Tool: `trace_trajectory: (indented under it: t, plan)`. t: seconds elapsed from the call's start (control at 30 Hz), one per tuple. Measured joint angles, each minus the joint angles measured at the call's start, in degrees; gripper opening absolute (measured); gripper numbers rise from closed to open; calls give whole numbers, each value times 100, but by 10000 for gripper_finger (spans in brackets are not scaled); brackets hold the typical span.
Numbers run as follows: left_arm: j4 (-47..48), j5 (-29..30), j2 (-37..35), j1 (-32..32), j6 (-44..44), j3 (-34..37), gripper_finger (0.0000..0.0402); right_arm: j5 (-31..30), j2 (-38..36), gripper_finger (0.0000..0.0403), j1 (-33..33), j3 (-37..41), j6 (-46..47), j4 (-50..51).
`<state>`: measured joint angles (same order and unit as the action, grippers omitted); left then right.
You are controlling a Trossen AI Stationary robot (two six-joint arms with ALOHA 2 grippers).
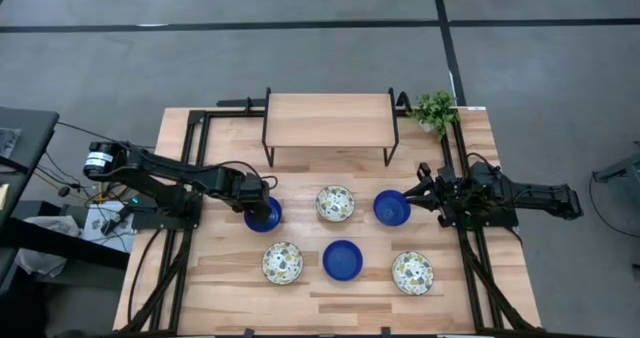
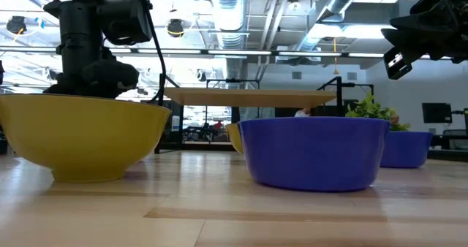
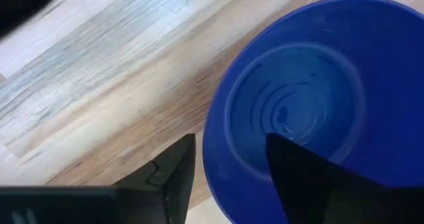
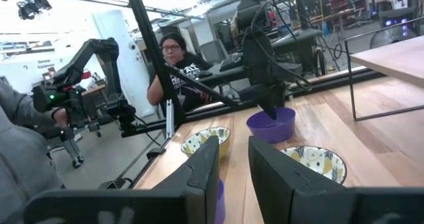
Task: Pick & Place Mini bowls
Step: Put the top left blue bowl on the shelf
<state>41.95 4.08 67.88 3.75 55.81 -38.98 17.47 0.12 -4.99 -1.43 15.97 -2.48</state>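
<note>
Left gripper (image 3: 228, 177) jaws spread astride blue mini bowl (image 3: 311, 98) rim, seemingly not pinching, right gripper (image 4: 233, 168) slightly parted, empty

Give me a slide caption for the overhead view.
Six mini bowls on a wooden table; left pincer astride a blue bowl's rim, right pincer waiting.

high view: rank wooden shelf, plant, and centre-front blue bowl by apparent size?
1. Wooden shelf, clearly largest.
2. Blue bowl and plant: look about alike, so no ranking between them.
</note>
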Motion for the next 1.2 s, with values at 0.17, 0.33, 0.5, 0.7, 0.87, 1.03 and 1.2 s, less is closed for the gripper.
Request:
trace_trajectory:
  t: [0.17,0.33,0.5,0.7,0.87,1.03,1.2]
  plan:
    - [0,29,0,0,-2,0,156,0,2,72,0,0,0,0]
    - [0,42,0,0,-2,0,133,0,1,72,0,0,2,0]
    - [0,67,0,1,-14,0,98,0,0,72,0,0,2,0]
    - [0,85,0,2,-54,0,30,0,0,72,0,0,2,0]
    - [-33,79,-9,0,-288,-7,9,0,2,72,0,0,2,0]
    - [57,79,-122,1,-350,-7,7,0,2,72,0,0,2,0]
    - [252,78,-667,0,-331,-2,5,2,0,72,0,0,3,-2]
